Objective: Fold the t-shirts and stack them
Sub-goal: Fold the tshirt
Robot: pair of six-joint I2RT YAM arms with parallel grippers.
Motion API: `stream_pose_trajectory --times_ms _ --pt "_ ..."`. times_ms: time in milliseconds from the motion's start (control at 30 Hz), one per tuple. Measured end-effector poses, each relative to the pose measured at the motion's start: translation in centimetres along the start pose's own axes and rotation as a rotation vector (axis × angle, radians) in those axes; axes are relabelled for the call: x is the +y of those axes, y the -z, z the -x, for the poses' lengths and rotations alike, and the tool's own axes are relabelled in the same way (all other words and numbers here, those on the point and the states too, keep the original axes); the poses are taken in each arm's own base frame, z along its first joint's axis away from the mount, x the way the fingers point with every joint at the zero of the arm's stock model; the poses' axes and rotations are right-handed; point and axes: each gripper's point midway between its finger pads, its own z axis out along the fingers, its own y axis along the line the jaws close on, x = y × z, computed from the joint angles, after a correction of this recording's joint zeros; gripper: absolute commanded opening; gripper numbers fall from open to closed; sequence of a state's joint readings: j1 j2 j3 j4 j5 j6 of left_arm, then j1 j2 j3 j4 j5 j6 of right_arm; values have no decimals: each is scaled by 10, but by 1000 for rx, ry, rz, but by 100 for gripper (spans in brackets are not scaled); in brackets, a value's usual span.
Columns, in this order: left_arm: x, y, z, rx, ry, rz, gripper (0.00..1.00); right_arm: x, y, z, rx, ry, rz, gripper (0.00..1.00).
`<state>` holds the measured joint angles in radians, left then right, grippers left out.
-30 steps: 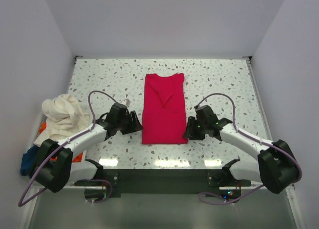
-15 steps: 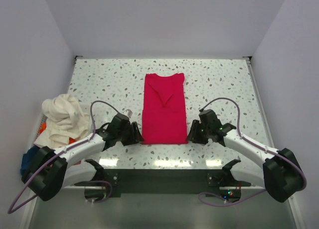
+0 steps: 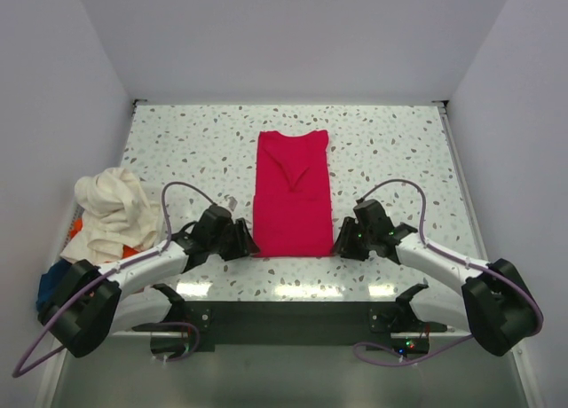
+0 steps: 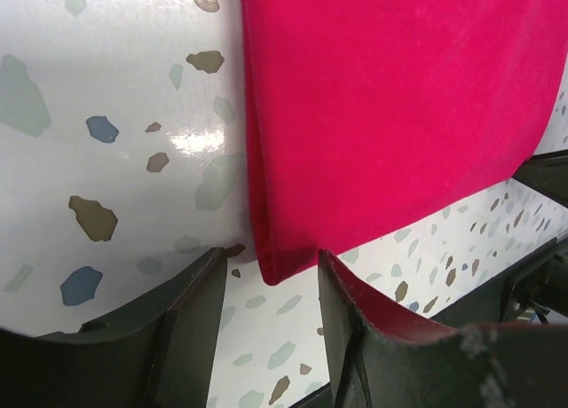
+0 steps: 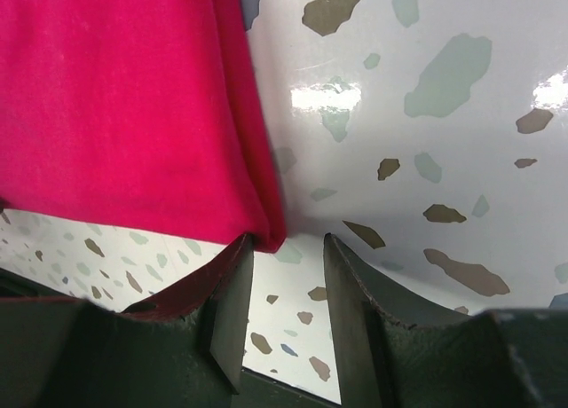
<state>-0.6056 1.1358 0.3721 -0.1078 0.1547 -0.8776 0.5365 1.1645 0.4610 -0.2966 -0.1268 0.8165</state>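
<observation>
While the crimson t-shirt (image 3: 292, 195) lies flat, crumpled t-shirts (image 3: 111, 208) heap left.

four shirts: one red shirt (image 3: 292, 195), one cream shirt (image 3: 111, 208), one orange shirt (image 3: 75, 224), one blue shirt (image 3: 49, 284). two arms: left arm (image 3: 146, 264), right arm (image 3: 435, 259). two grippers: left gripper (image 4: 271, 257), right gripper (image 5: 287, 239). one table (image 3: 390, 142).

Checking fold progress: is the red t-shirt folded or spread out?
Folded lengthwise: the red t-shirt lies as a narrow rectangle, no sleeves sticking out, with a doubled edge visible at its near corners.
</observation>
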Motion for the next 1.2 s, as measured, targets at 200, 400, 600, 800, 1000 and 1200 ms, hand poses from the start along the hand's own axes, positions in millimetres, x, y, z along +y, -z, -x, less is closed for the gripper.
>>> stream_pose_trajectory --times_ms 200,400,600,800,1000,1200 --pt "-6 -4 -4 7 -4 -21 48 3 -3 1 -14 -21 24 40" --pt "-12 -8 -8 16 -1 -39 44 6 -4 1 -18 -33 44 38" --pt "-13 -10 -9 17 13 -43 39 8 -6 1 -20 -39 57 35" --pt "-14 -12 -12 24 16 -43 29 11 -9 1 -16 -47 71 24" --pt "-12 -13 -15 35 18 -27 0 10 -10 -1 -3 -44 69 0" --pt "-12 -10 -23 52 -4 -15 0 10 0 -4 -1 -23 76 0"
